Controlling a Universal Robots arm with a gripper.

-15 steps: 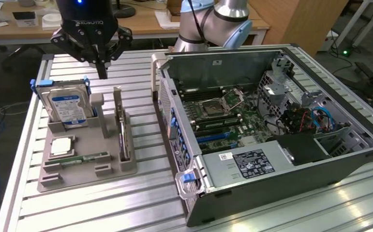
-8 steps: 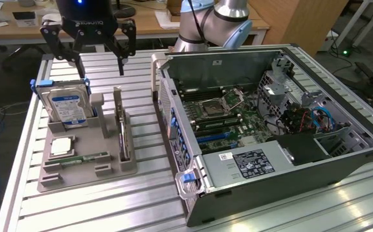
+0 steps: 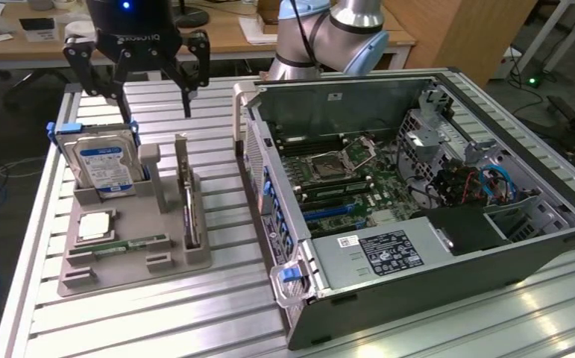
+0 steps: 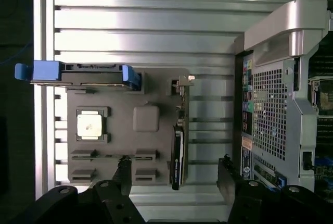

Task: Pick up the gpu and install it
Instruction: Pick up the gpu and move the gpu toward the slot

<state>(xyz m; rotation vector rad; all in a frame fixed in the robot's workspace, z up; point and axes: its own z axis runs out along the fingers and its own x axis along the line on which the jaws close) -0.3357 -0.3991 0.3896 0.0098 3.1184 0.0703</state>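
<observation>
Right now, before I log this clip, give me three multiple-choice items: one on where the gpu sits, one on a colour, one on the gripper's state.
1. Where is the gpu?
A. plugged inside the computer
B. lying flat
C. standing on edge in the grey holder

2. What colour is the label on the hard drive?
A. red
B. blue
C. yellow

3. How is the gripper?
A. open and empty
B. shut on the gpu
C. shut on the hard drive

Answers:
1 C, the card stands upright in its slot.
2 B, blue print shows on the silver drive.
3 A, its fingers are spread above the holder with nothing between them.
</observation>
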